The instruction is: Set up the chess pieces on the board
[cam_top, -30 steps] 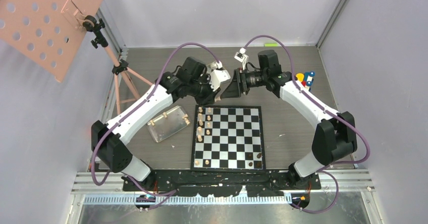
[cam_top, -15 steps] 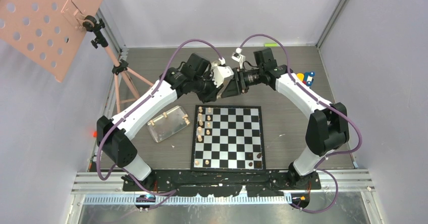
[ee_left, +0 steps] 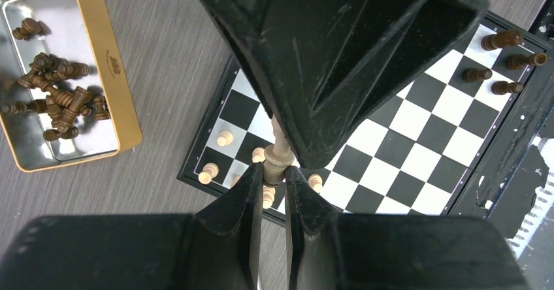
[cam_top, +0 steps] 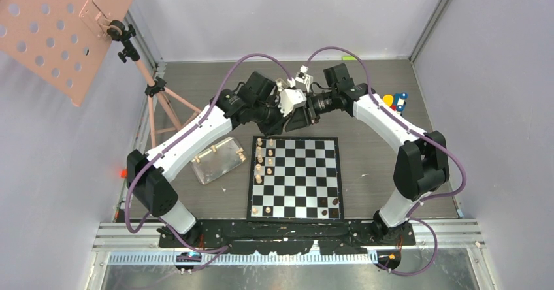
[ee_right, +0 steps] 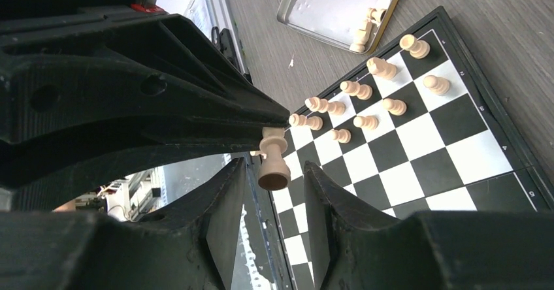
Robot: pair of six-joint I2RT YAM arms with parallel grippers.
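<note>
Left wrist: pinching a pale piece [ee_left: 276, 162] by its head end with left fingers [ee_left: 243, 202], nearly pressed together on it. Held in the air near a corner of the board [ee_left: 418, 146], stem running in under right fingers [ee_left: 340, 55], so no view of the base here. Below: pale pieces [ee_left: 224, 138] standing on the nearest corner squares, dark chessmen [ee_left: 500, 40] along the opposite edge, a dark heap [ee_left: 59, 100] in the gold tin [ee_left: 108, 74] on the bench [ee_left: 170, 61] beside the board.

Right wrist: flanking the round base with right fingers, spread, a gap showing on each side, no contact seen. Head buried in the tip of left fingers. Reads as a mid-air handover: gripping by the head leaves the base free for the other side. Probably a regrip to get the piece down base first, judgement only.

Top: meeting tip to tip just beyond the board's far edge. Piece too small to make out. Mostly bare squares, so early in the setup. Tin left of the board, likely why picking falls to that side.
</note>
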